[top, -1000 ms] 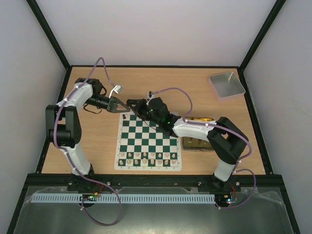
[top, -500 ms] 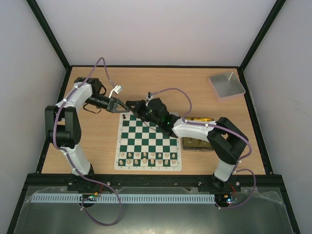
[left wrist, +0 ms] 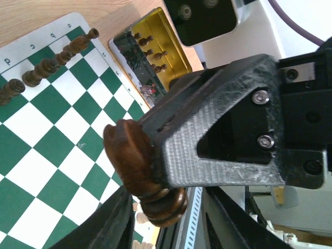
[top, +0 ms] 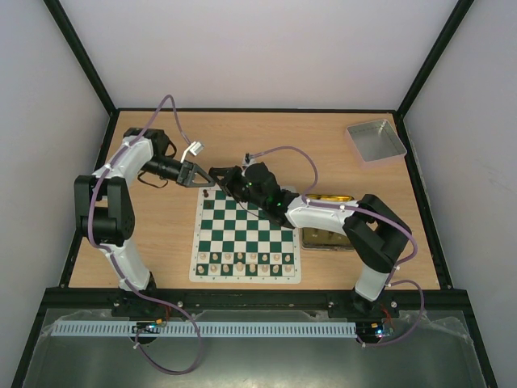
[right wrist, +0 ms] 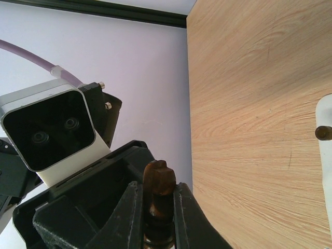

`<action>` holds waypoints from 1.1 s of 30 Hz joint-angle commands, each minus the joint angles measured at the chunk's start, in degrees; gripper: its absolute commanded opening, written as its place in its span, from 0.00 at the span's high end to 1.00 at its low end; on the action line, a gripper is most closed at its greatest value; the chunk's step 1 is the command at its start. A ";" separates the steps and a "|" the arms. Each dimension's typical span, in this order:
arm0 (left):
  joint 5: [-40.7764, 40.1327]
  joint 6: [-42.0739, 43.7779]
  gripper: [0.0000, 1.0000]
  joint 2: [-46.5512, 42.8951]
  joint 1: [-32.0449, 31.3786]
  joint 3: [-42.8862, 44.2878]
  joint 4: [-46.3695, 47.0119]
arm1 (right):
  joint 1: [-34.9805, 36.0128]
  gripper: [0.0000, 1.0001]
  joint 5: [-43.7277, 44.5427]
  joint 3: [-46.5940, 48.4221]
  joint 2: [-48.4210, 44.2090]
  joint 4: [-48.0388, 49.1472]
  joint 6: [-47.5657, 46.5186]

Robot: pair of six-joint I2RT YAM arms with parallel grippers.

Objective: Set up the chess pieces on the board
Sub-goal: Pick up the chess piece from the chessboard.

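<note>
Nearest the arm bases, the pale pieces (top: 246, 260) fill the two near rows of the board (top: 242, 228), and most of the other green and white squares look bare from overhead. Just right of the board sits the gold tin (top: 323, 238), partly under the right arm, with a handful of dark pieces (left wrist: 149, 46) inside it. The left wrist view also shows a line of pieces along a lettered edge by the tin; they look brown there, but I can't tell for sure. At the far left corner of the board stands a lone dark piece (top: 207, 194). Just past that corner the two grippers meet nose to nose above the table (top: 266, 133). The right gripper (top: 220, 177) is clamped tight on a dark brown piece (left wrist: 132, 155), head poking out past its fingers. The left gripper (top: 200, 175) is partly open, with its fingers (left wrist: 111, 223) either side of that piece's base, and whether they touch it I can't tell. Way off at the far right is the grey tray (top: 376, 140)
</note>
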 commanded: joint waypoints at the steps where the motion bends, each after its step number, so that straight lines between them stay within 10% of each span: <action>1: 3.59 0.94 0.67 -1.41 1.01 2.40 -0.05 | 1.39 0.98 -1.11 -1.07 -0.62 -2.30 -0.51; 16: 3.75 1.07 0.94 -1.08 1.49 2.66 -0.02 | 1.48 0.98 -2.05 -1.27 -0.84 -3.46 -1.19; 33: 1.90 1.00 0.98 -2.69 1.49 2.02 -0.11 | 1.56 0.68 -0.92 -1.12 -1.33 -5.77 -2.14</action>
